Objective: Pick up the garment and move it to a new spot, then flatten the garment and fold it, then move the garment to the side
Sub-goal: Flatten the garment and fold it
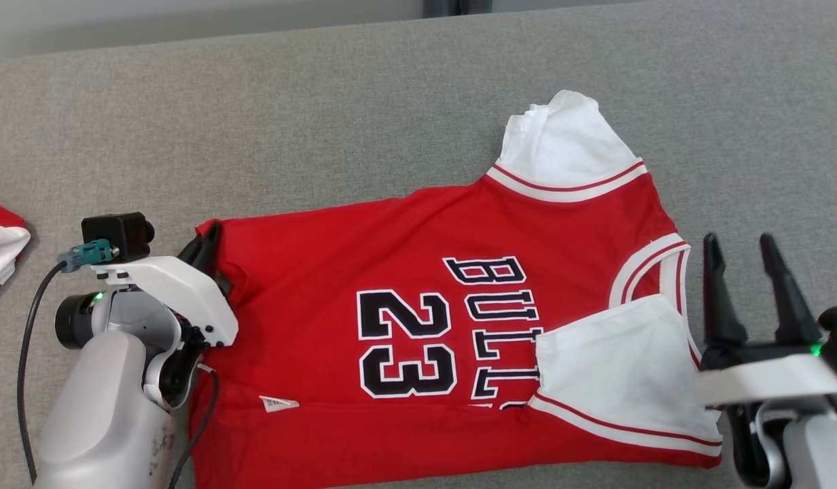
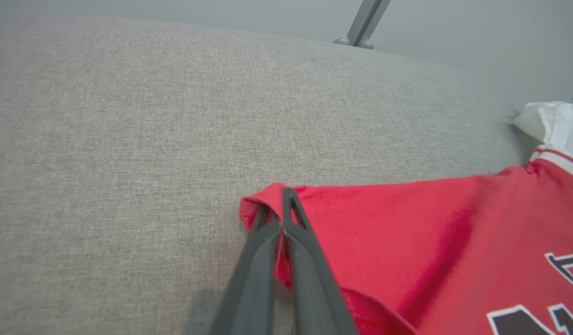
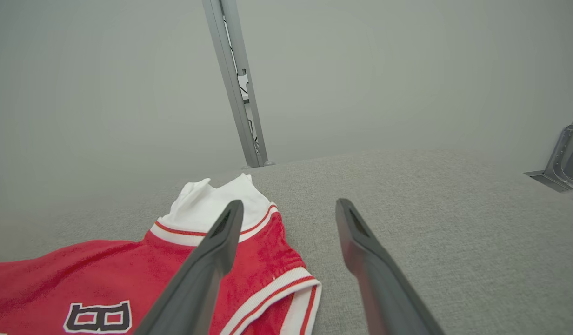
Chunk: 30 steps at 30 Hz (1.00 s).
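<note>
Nearest me, my left end effector [image 1: 208, 248] pinches the far hem corner of the red jersey with white sleeves and black lettering [image 1: 323, 272], which lies flattened sideways on the grey fabric counter [image 1: 323, 122]. I judge this grip starts the fold. My right end effector [image 1: 739, 241] hovers spread and empty just beside the armhole trim, likely to take the shoulder end.

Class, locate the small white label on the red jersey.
Head view: the white label lies low on the jersey, between the left arm and the number 23.
</note>
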Available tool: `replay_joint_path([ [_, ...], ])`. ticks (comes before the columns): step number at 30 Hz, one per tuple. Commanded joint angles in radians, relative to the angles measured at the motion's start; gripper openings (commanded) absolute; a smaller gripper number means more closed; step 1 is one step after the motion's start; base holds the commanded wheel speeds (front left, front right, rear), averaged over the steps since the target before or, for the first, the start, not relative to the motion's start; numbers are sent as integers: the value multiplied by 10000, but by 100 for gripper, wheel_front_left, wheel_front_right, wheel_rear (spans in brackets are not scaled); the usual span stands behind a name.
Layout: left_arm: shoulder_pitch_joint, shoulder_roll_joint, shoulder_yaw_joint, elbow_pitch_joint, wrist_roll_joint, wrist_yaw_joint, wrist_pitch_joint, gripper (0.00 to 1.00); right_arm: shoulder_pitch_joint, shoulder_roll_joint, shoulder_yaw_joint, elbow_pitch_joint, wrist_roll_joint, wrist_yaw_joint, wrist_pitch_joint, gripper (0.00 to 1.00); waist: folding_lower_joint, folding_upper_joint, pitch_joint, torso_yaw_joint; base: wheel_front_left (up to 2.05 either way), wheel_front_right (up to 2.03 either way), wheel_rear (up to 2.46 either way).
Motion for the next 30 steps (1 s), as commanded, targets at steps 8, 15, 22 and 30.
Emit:
replay_joint_path([
  [8, -491, -39, -217, -524, 174, 37, -232, 0, -2144, -911, -71, 1149, 755, 1, -92, 100, 0, -1, 554, 323, 0, 0, 0],
  [15, -904, -302, -517, -938, 252, -12, -300, 0, -4210, -1703, 669, 2458, 1449, 1, 299, 100, 0, -1, 1306, 880, 0, 0, 0],
  [22, -1367, -606, -892, -1163, 332, -101, -546, 0, -6519, -2581, 2278, 4180, 2201, 1, 1934, 100, 0, -1, 1989, 1458, 0, 0, 0],
  [30, -1587, -793, -1209, -1005, 338, -178, -802, 0, -7863, -3234, 3967, 5440, 3044, 1, 4371, 100, 0, -1, 2217, 1639, 0, 0, 0],
])
